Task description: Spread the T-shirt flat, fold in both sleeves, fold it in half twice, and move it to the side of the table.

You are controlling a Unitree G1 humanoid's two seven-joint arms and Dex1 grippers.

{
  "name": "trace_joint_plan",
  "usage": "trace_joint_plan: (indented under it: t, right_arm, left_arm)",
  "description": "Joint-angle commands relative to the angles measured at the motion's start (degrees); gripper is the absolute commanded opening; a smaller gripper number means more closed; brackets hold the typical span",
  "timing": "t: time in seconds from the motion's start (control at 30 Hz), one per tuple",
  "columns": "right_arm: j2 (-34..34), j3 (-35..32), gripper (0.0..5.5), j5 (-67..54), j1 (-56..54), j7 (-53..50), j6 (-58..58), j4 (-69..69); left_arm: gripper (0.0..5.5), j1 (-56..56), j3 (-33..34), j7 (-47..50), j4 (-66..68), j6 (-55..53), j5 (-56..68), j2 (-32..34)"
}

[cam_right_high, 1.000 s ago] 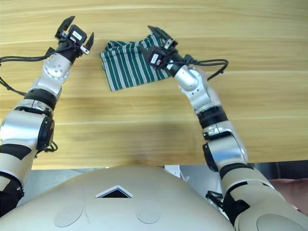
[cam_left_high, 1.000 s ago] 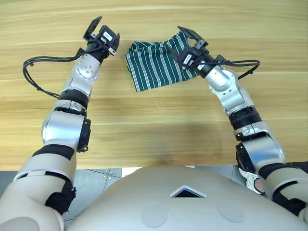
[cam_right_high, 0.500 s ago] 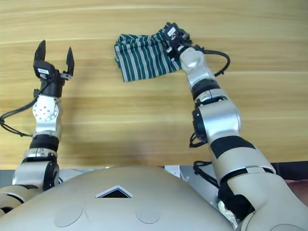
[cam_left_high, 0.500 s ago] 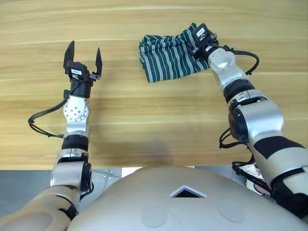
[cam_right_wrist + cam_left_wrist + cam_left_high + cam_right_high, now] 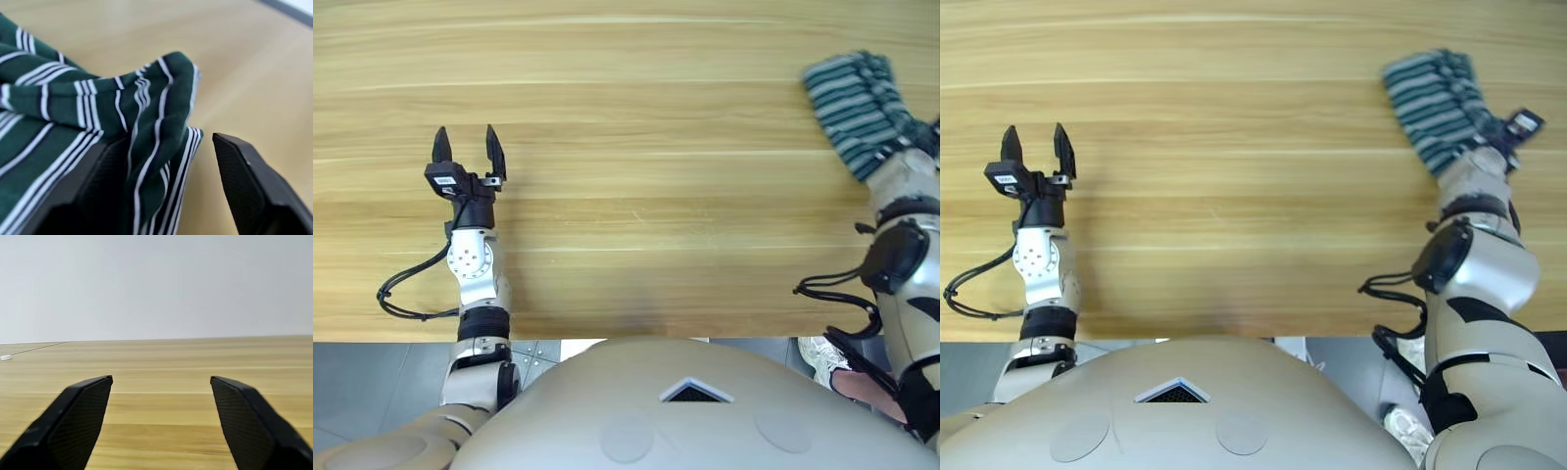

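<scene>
- The step in hand looks like the last one: moving the folded T-shirt [image 5: 855,106] to the side of the table [image 5: 656,196]. The sleeve folds and both halvings appear done, since the shirt is a compact striped bundle, not a spread sheet.
- The T-shirt lies at the far right of the table, well apart from the left gripper [image 5: 466,147].
- Its long axis runs roughly far to near and leans a little, the far end more to the left and the near end more to the right. The near end points at the right gripper [image 5: 166,147]. The white stripes run across the short way.
- In the right wrist view the right gripper's fingers stand apart, with a rumpled fold of the shirt between them. The cloth lies against and over one finger. A strip of bare wood shows between the cloth and the other finger [image 5: 249,191], so it is not clamped.
- The left gripper is at the near left above bare wood, fingers spread wide and holding nothing.
- Next move, as I judge it: draw the right gripper out of the fold. It should go slowly and low so the covered finger does not drag the top layers open.
- The edge by the gripper already looks bunched, so a catch there could undo the fold.
</scene>
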State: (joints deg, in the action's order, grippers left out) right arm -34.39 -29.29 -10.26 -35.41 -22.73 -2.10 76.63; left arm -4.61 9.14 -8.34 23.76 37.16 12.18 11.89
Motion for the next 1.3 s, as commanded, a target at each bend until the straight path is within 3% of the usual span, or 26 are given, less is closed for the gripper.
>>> trace_joint_plan:
  t: [0.03,0.17,0.27,0.37,0.47,0.57,0.63,0.73,0.93,1.1,1.3]
  right_arm:
    - [-0.6,-5.3,3.0,-2.6,8.7,-6.9,-1.9,2.0]
    - [1.6,-6.0,3.0,-2.0,5.1,-6.5,0.7,1.4]
    - [3.3,-4.0,3.0,0.3,-1.9,-6.4,9.9,0.3]
    - [7.3,6.6,3.0,10.2,-9.7,-6.2,23.2,-2.2]
    - [17.4,19.3,3.0,19.8,-15.2,1.5,28.0,-3.2]
    - [31.7,33.1,3.0,29.9,-16.5,7.9,28.6,-2.8]
    - [39.9,38.3,3.0,32.8,-16.1,11.4,28.8,-2.3]
    - [45.7,41.5,3.0,34.1,-15.4,12.7,28.9,-1.8]
    - [42.3,38.7,3.0,29.5,-9.6,16.3,25.7,-1.9]
    - [32.9,34.9,3.0,26.4,-1.0,13.7,31.5,-8.3]
    - [28.1,31.9,3.0,23.0,10.1,13.4,36.1,-21.8]
  left_arm:
    - [3.72,-4.3,1.3,0.8,-2.4,0.6,-0.3,-1.9]
    - [3.72,-9.6,4.4,2.3,-5.1,2.2,0.1,-3.1]
    - [3.72,-14.5,7.2,3.7,-6.8,4.9,-0.4,-4.2]
    - [3.72,-17.5,8.7,3.6,-8.3,6.7,0.7,-5.5]
    - [3.72,-18.0,8.8,3.5,-10.2,6.2,1.3,-6.5]
    - [3.72,-16.6,8.9,2.8,-14.3,2.5,6.9,-7.4]
    - [3.72,-16.4,8.3,2.0,-17.1,0.3,8.8,-7.4]
    - [3.72,-17.0,7.3,1.2,-20.9,-2.3,9.1,-7.5]
    - [3.72,-10.1,7.7,4.8,-16.5,-7.0,6.8,-9.1]
    - [3.72,2.0,1.6,2.5,-1.2,-8.4,-1.6,-7.9]
    - [3.72,7.1,-6.1,10.1,4.8,-2.1,-20.0,-8.1]
